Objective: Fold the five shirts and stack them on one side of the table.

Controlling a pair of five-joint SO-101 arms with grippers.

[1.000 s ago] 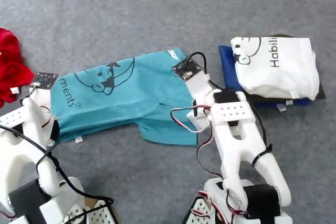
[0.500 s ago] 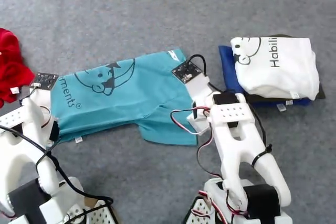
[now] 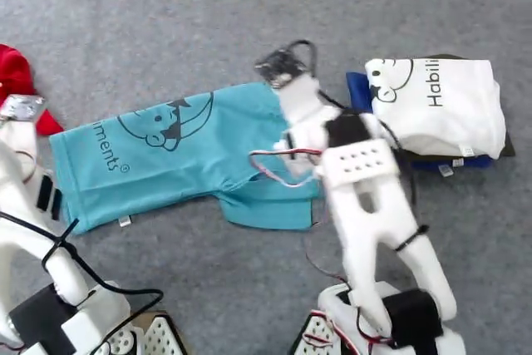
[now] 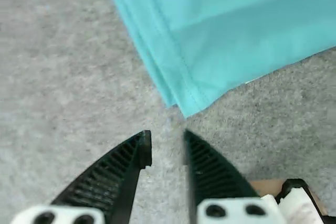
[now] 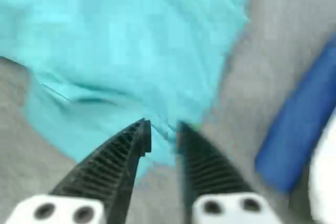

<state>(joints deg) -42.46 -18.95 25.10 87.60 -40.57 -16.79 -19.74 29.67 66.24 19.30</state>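
Observation:
A teal shirt (image 3: 179, 155) lies spread across the middle of the grey table, print side up, with one sleeve (image 3: 270, 205) pointing toward the near edge. My left gripper (image 4: 167, 140) hovers over bare table just off the teal shirt's hem corner (image 4: 181, 103), open by a narrow gap with nothing in it. My right gripper (image 5: 164, 127) hangs over the teal shirt (image 5: 121, 40) near its collar end, fingers slightly apart and empty. Beside it a folded white shirt (image 3: 440, 106) tops a stack on a blue shirt (image 3: 359, 110).
A crumpled red shirt (image 3: 15, 81) lies at the table's left edge, beside the left arm (image 3: 25, 164). The right arm (image 3: 366, 197) stands between the teal shirt and the stack. Bare grey table (image 3: 166, 31) stretches along the far side.
The right arm has swung toward the far side, from the shirt's sleeve toward its collar. The left arm has pulled back leftward off the hem, uncovering that edge.

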